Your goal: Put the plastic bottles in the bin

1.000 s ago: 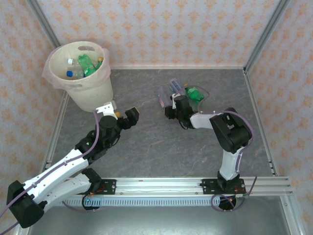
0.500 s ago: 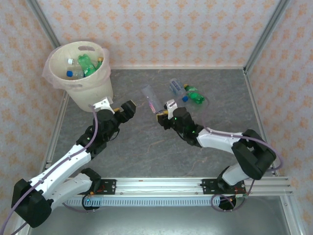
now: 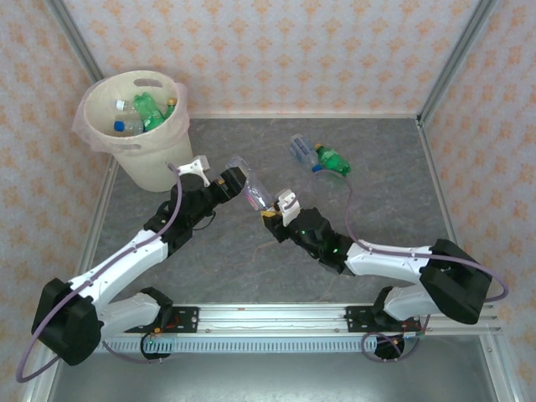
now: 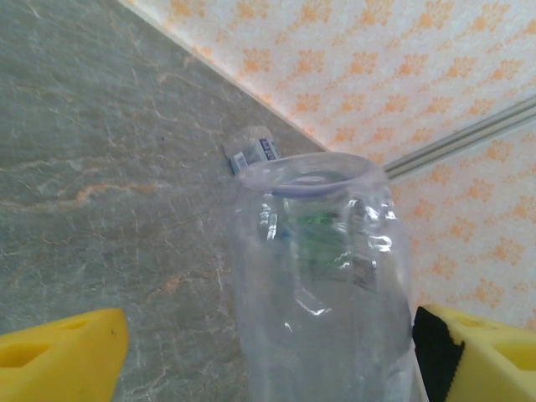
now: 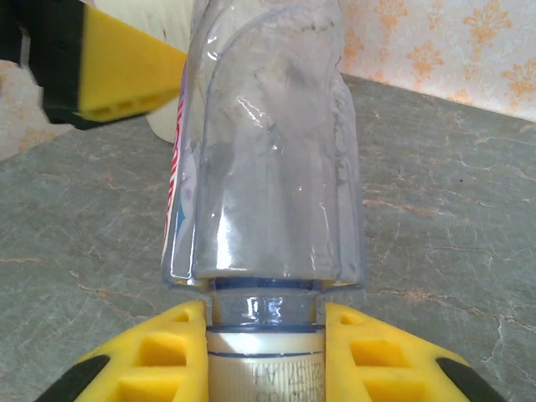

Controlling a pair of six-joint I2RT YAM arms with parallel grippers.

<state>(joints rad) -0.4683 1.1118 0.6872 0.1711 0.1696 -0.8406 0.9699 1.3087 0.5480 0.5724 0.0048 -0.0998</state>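
Some bottles (image 3: 147,110) are in the bin (image 3: 159,166); right claw (image 3: 275,207) pinches a clear bottle (image 3: 251,186), left claw (image 3: 235,178) wide around it; two more bottles (image 3: 333,161) wait

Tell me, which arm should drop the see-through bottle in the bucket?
Left. The left gripper brackets the base of the clear bottle, nearer the bin; the right gripper, pinching its neck, is farther.

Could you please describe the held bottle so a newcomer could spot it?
Look above the middle of the grey table. The clear bottle is gripped by its neck in the right end effector; the two loose bottles lie further back.
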